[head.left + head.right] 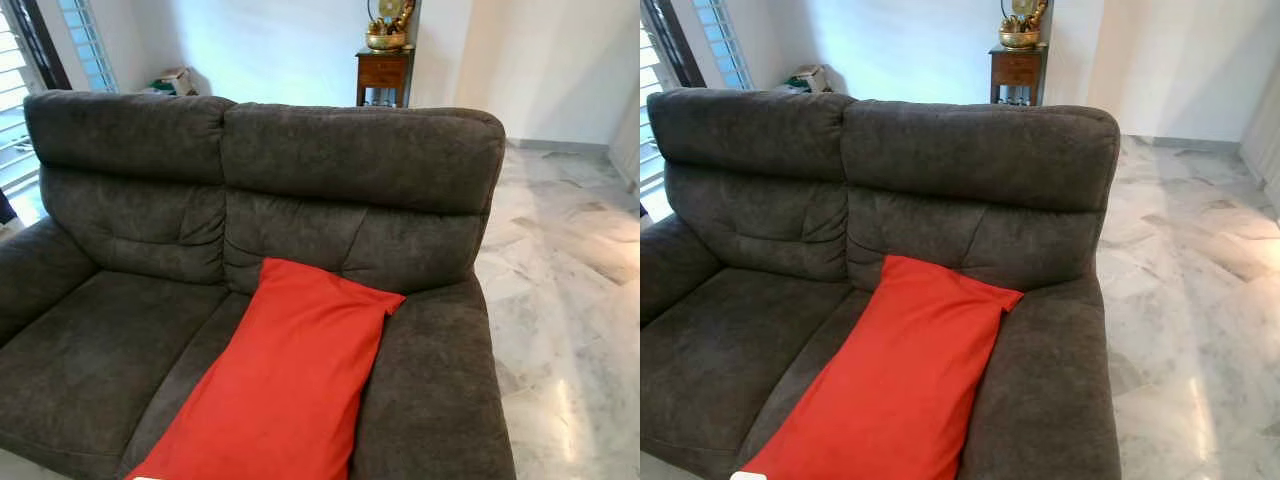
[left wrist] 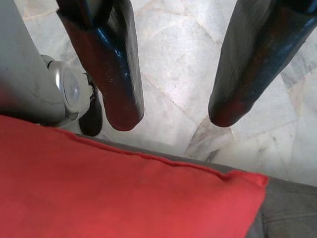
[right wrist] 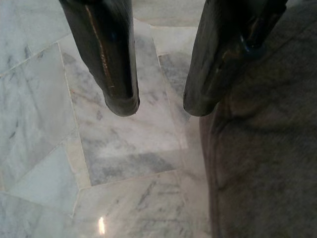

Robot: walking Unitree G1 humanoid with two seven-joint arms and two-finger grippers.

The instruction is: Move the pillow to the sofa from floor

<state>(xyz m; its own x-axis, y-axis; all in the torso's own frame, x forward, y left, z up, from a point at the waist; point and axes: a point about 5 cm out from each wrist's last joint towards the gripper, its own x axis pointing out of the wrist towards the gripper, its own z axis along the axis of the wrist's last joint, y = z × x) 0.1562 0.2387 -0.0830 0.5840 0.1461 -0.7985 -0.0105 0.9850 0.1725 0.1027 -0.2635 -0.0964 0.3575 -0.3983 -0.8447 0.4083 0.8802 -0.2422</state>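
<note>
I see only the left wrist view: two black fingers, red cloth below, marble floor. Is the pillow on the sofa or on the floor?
Observer: On the sofa. In the head views the red pillow lies along the right seat of the grey sofa, its far end against the backrest.
Operator: Is my left claw holding it?
Observer: No. The left claw is open, with marble floor between its fingers, beside the pillow's edge.
Operator: And the right claw?
Observer: The right claw is open too, above the floor next to the sofa's side.
Operator: Anything behind the sofa?
Observer: A small wooden side table by the far wall, with a brass ornament on top.
</note>
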